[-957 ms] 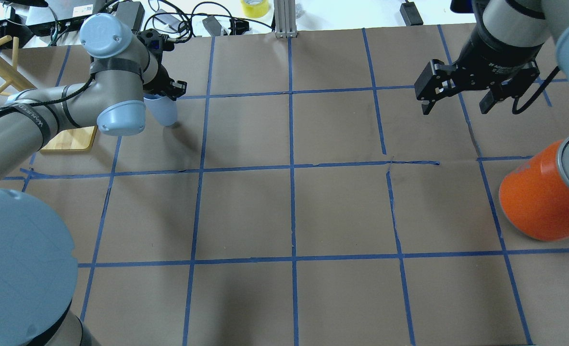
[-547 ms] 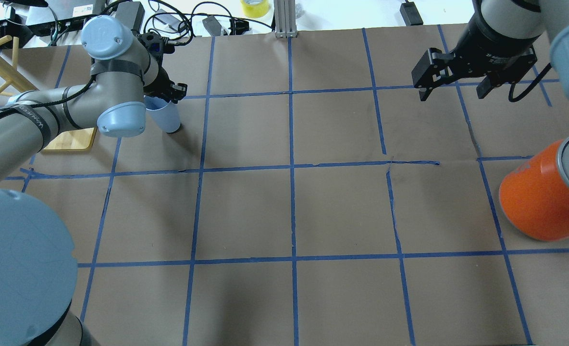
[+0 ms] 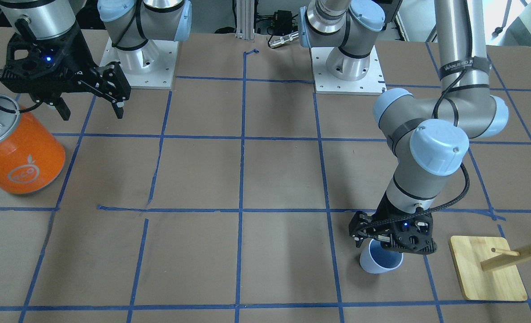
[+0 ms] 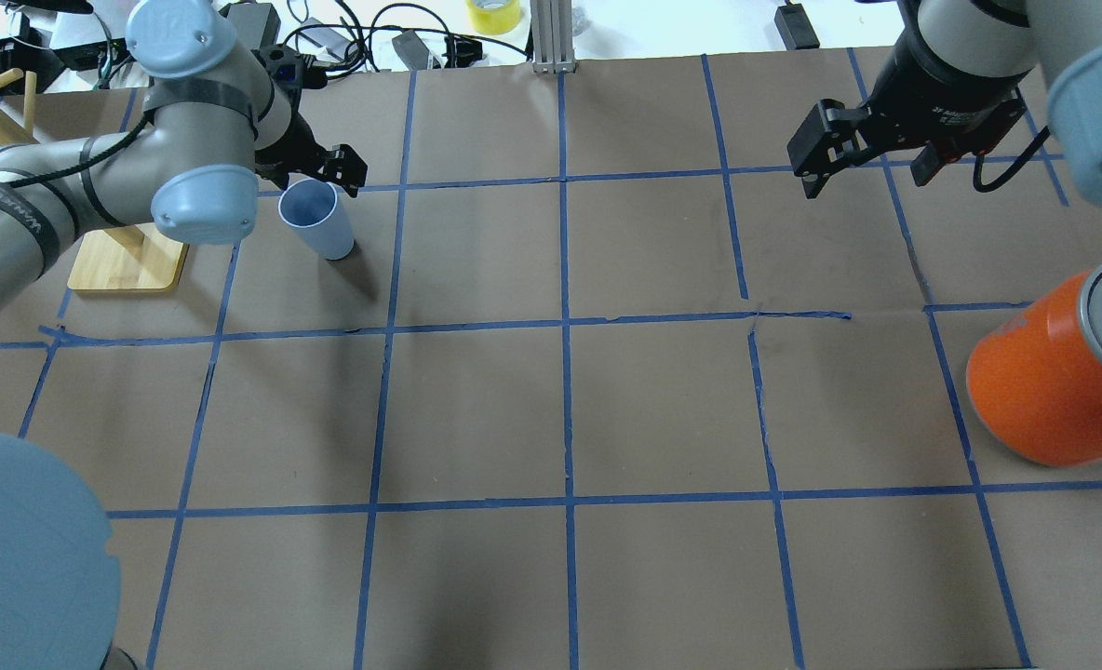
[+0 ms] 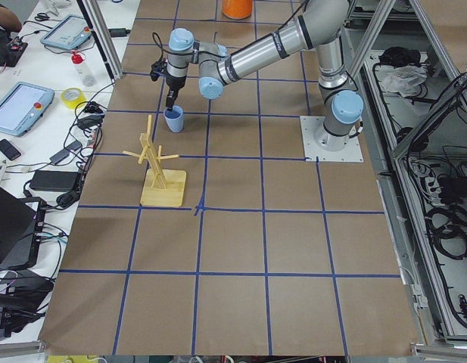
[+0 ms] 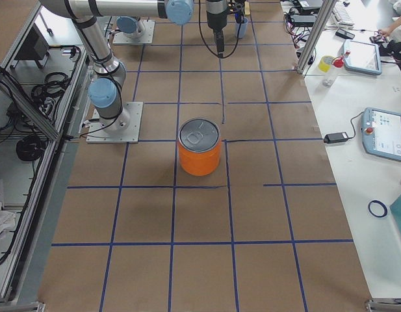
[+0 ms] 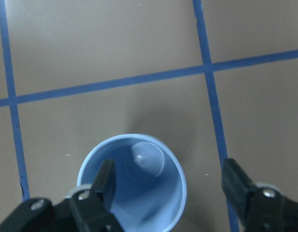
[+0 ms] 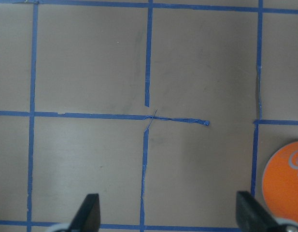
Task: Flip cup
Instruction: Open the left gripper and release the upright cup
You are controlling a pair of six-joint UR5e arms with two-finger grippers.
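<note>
The pale lavender-blue cup (image 4: 316,220) stands upright, mouth up, on the brown table paper at the far left. It also shows in the front view (image 3: 380,262), the left wrist view (image 7: 134,181) and the left side view (image 5: 173,119). My left gripper (image 4: 314,174) hangs just above the cup's rim, open and empty. In the left wrist view (image 7: 170,191) one finger overlaps the rim's left edge and the other stands well to its right. My right gripper (image 4: 863,177) is open and empty, high over the far right, shown also in the front view (image 3: 91,112).
A large orange can (image 4: 1054,381) with a silver lid stands at the right edge; its orange side shows in the right wrist view (image 8: 289,179). A wooden peg rack on a square base (image 4: 127,265) stands just left of the cup. Cables and gear lie beyond the table's far edge.
My left gripper has let go of the cup and drawn up and back; the cup now stands free with its mouth up. My right gripper has moved toward the far edge.
</note>
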